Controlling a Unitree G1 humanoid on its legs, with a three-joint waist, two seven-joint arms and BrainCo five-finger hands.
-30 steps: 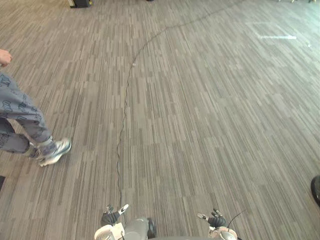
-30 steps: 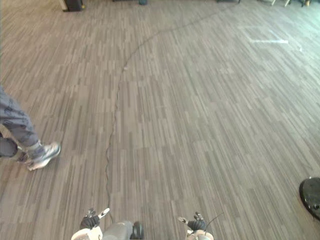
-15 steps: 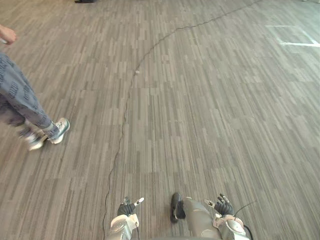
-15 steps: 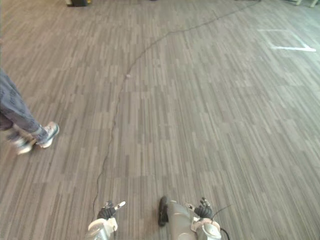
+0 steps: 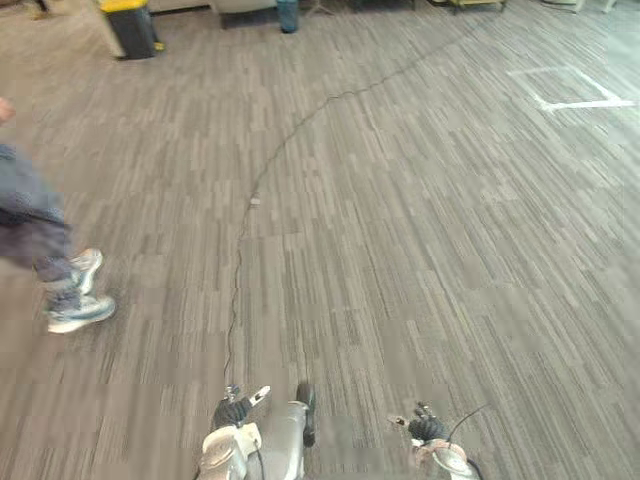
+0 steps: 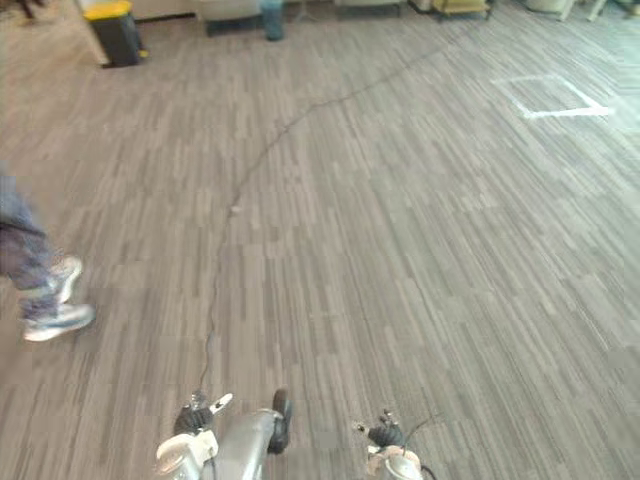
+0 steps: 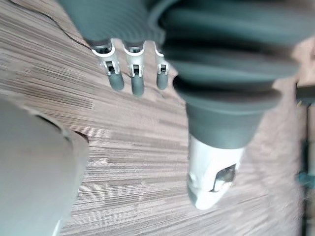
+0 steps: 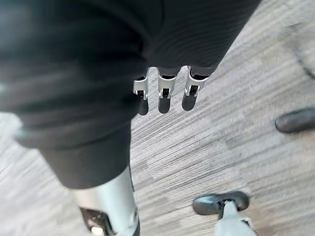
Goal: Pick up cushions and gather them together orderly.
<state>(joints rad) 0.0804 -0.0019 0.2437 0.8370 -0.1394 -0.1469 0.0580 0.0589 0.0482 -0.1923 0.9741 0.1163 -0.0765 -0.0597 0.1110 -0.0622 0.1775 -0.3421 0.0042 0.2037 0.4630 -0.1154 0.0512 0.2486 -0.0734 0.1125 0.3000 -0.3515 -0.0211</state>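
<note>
Both hands hang low and empty. The left hand [image 5: 232, 410] has its fingers [image 7: 132, 81] straight and slack over bare carpet [image 5: 420, 220]. The right hand [image 5: 428, 428] is the same, its fingers [image 8: 165, 101] loose and apart with nothing between them. Neither holds a cushion, and where the cushions lie cannot be told from here.

Ahead of the hands the carpet runs wide. Well out beyond the left hand's outer side a person [image 5: 35, 225] is mid-stride, with a pale shoe [image 5: 78, 313] on the floor. Far ahead of the left hand stands a dark bin [image 5: 130, 27] with a yellow top. Far ahead of the right hand are white tape lines [image 5: 580, 101].

The step in hand looks like the search or approach, not the pick. The next move calls for finding a cushion and bringing the hands within reach of it. The hands would then go down with fingers spread to take it from both sides. The person off the left hand is the thing to give room to.
</note>
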